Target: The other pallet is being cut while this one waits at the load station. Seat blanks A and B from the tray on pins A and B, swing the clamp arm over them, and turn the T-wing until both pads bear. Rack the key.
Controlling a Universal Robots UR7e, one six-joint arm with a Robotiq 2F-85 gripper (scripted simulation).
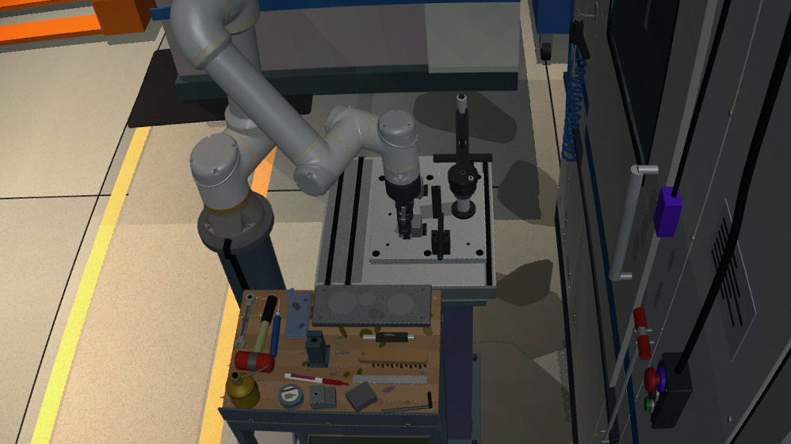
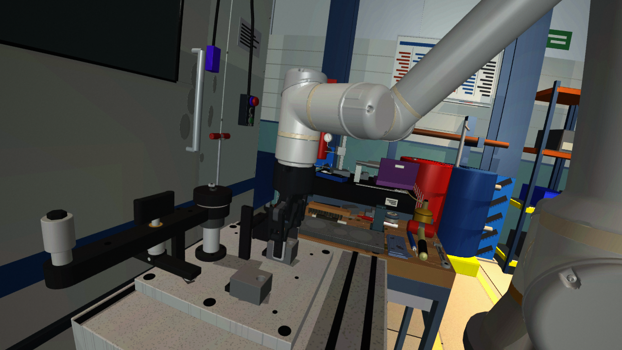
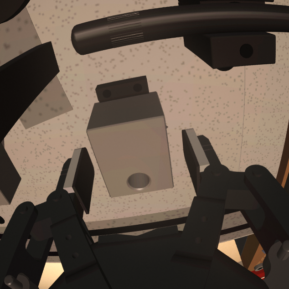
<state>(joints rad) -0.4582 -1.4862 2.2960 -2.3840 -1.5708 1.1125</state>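
One grey blank [image 3: 129,145] is partly hidden by my fingers in the side views; it sits on the speckled pallet plate against a small black stop [image 3: 122,88]. My gripper [image 3: 137,167] [image 2: 280,248] [image 1: 405,227] is open and holds nothing, its fingers standing either side of this blank without touching it. The other grey blank [image 2: 251,284], with a hole in its top, sits on the plate nearer the pallet's end. The black clamp arm [image 2: 126,235] is swung away from the blanks toward the machine wall, a white post [image 2: 57,237] at its far end. The black knob [image 2: 212,199] stands on its pillar.
The tool cart [image 1: 335,353] stands against the pallet, carrying a grey tray [image 1: 371,305], a mallet [image 1: 254,359], an oil can [image 1: 242,390] and small tools. A black bar handle [image 3: 167,24] lies just beyond the blank. The machine wall [image 2: 108,130] runs behind the pallet.
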